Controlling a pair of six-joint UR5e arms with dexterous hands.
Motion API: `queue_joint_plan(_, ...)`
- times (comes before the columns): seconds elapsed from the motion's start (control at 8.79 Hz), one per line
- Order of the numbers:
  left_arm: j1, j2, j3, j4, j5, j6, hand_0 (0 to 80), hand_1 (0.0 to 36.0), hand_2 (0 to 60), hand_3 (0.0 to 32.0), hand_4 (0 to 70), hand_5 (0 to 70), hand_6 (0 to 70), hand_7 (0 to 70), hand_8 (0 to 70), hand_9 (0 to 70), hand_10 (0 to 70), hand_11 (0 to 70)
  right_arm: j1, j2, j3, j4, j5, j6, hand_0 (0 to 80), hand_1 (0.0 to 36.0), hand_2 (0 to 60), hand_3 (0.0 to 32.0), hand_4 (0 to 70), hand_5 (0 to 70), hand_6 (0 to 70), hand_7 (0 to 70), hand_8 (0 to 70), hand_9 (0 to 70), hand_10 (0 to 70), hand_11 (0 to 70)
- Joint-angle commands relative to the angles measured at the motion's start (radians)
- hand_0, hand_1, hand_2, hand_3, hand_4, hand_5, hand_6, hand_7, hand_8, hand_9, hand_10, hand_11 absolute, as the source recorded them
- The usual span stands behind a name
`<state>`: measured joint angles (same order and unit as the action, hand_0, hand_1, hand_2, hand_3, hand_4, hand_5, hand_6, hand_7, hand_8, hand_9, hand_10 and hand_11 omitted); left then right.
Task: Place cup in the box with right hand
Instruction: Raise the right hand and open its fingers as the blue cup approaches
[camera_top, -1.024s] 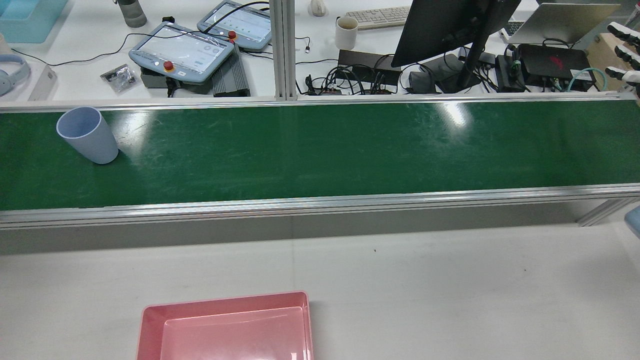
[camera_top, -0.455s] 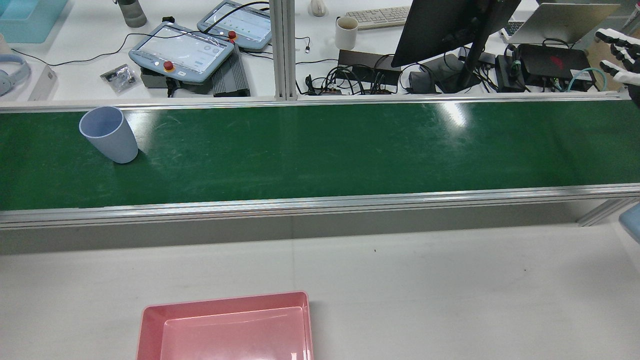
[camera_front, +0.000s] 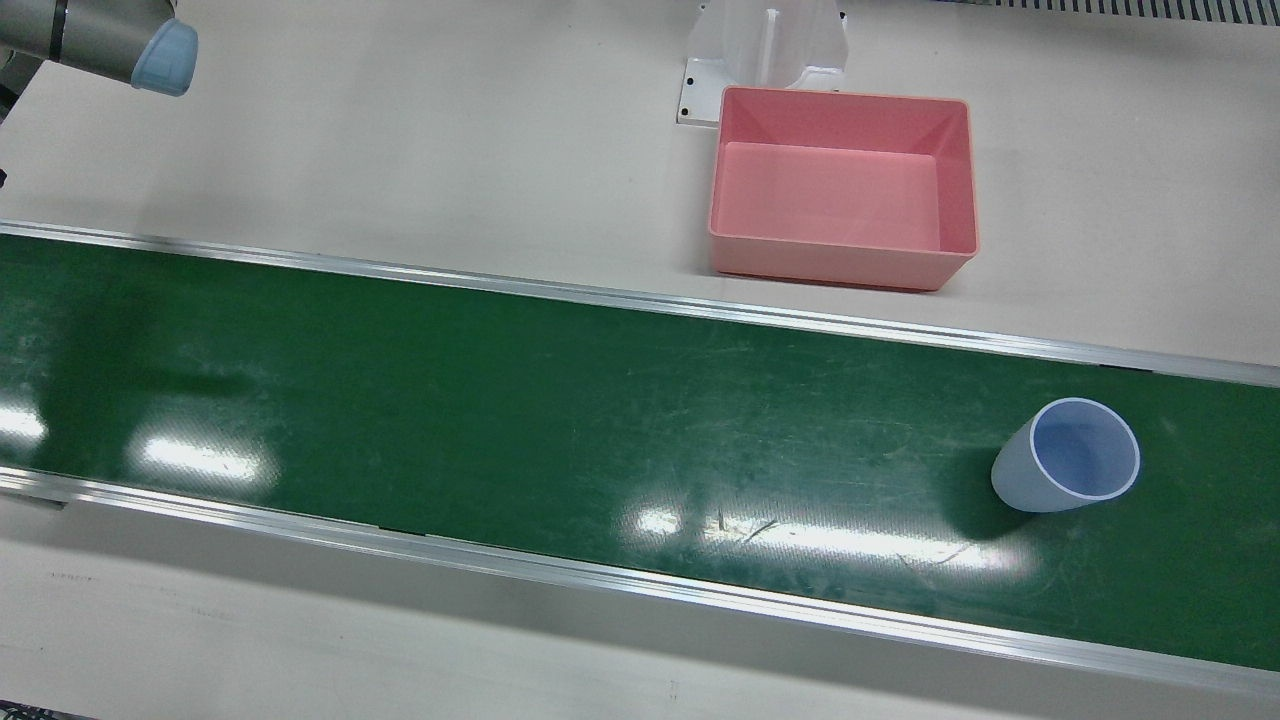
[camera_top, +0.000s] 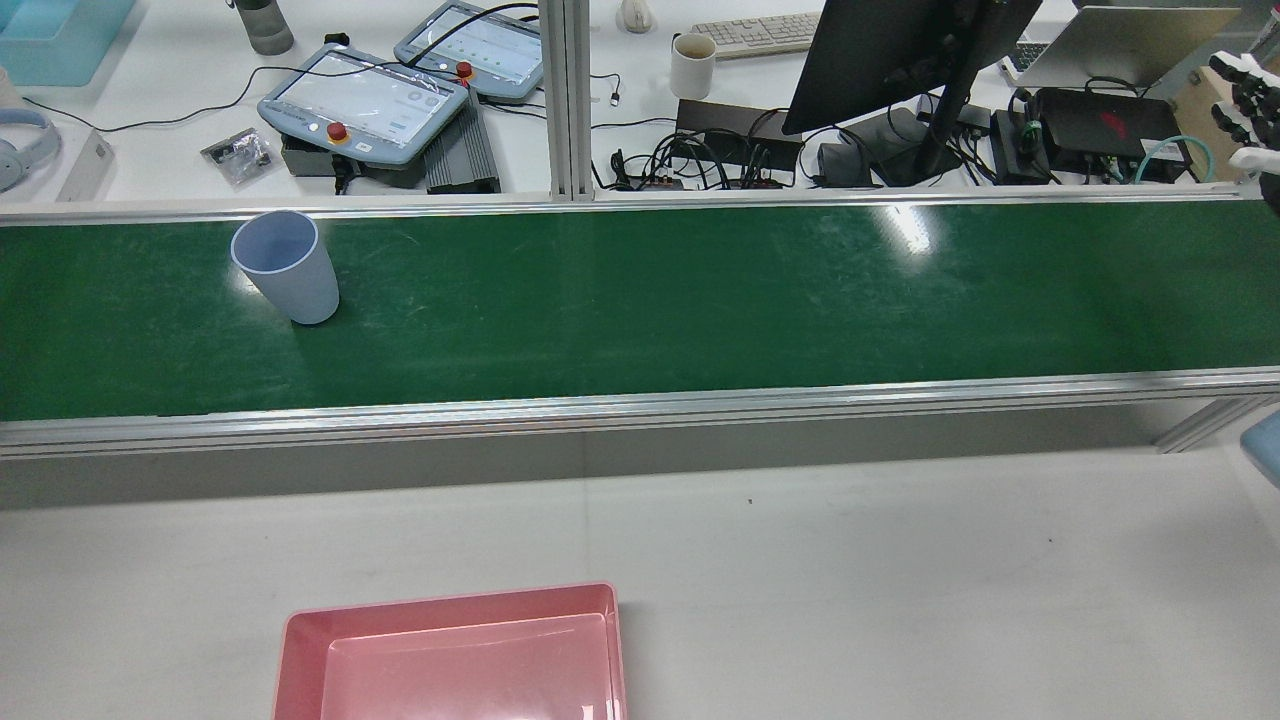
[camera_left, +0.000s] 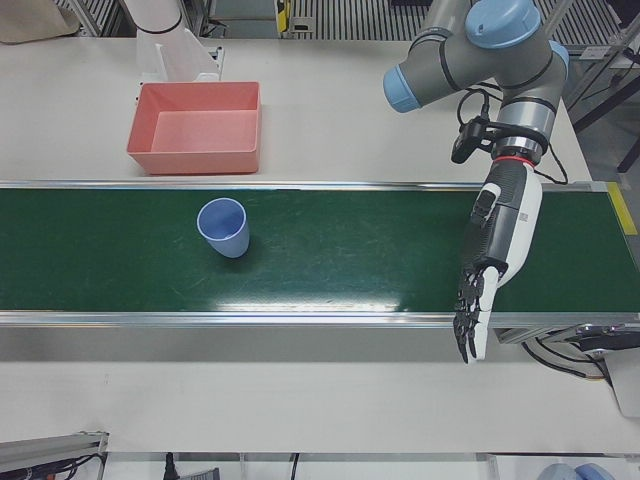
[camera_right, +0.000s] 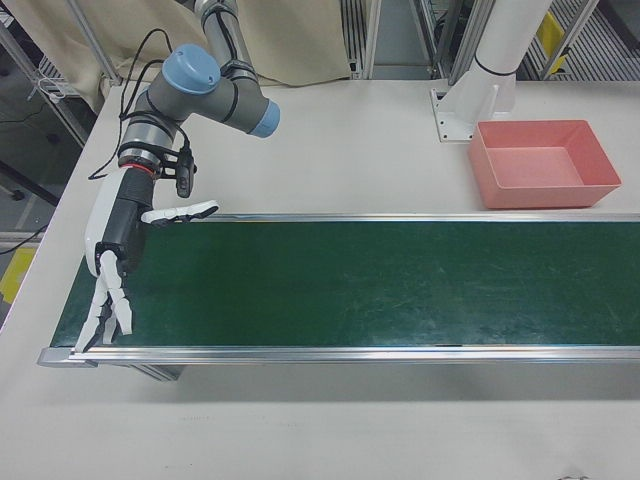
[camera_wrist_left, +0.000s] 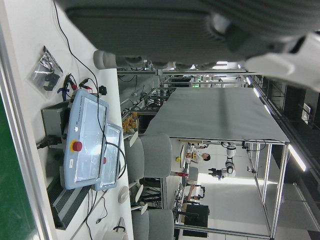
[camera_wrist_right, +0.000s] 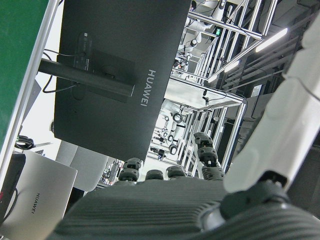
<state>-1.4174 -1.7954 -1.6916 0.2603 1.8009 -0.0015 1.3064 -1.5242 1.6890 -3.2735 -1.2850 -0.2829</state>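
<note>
Pale blue cup (camera_front: 1068, 468) upright on the green conveyor belt (camera_front: 500, 420), well apart from the pink box (camera_front: 842, 186). Right hand (camera_right: 118, 262) and left hand (camera_left: 492, 262) hang empty, fingers spread.

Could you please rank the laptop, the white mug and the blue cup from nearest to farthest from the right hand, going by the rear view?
Measured from the right hand at that view's right edge:
1. Laptop, on the desk beyond the belt, just left of the hand.
2. White mug, on the same desk, near mid-view.
3. Blue cup, upright on the green belt, far left.
</note>
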Motion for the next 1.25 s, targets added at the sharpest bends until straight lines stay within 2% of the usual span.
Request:
queue_joint_plan(0.0, 0.0, 0.001, 0.0, -0.001, 0.0, 0.0, 0.0, 0.0, 0.0, 0.0, 0.0, 0.0, 0.0, 0.0, 0.0, 0.0, 0.0, 0.0, -0.009, -0.001, -0.003, 0.0, 0.0, 0.002, 46.5, 5.6, 0.0, 0.0, 0.0, 3.9, 2.6, 2.5, 0.0, 2.4, 4.9, 8.6)
queue_joint_plan(0.34, 0.0, 0.001, 0.0, -0.001, 0.0, 0.0, 0.0, 0.0, 0.0, 0.0, 0.0, 0.0, 0.0, 0.0, 0.0, 0.0, 0.0, 0.0, -0.025, 0.007, -0.017, 0.0, 0.003, 0.002, 46.3, 5.3, 0.0, 0.0, 2.9, 3.7, 3.2, 5.6, 0.6, 3.4, 5.4, 9.2)
queue_joint_plan(0.8, 0.0, -0.001, -0.002, 0.0, 0.0, 0.0, 0.0, 0.0, 0.0, 0.0, 0.0, 0.0, 0.0, 0.0, 0.0, 0.0, 0.0, 0.0, -0.18, 0.006, 0.02, -0.002, 0.142, -0.001, 46.7, 5.3, 0.0, 0.0, 0.0, 4.1, 3.2, 5.4, 0.7, 3.4, 5.2, 9.1)
queue_joint_plan(1.14, 0.0, 0.001, -0.003, 0.0, 0.0, 0.0, 0.0, 0.0, 0.0, 0.0, 0.0, 0.0, 0.0, 0.0, 0.0, 0.0, 0.0, 0.0, -0.214, 0.004, 0.023, -0.003, 0.179, -0.001, 47.1, 5.5, 0.0, 0.0, 0.0, 4.2, 2.0, 0.0, 0.0, 0.7, 4.0, 7.5)
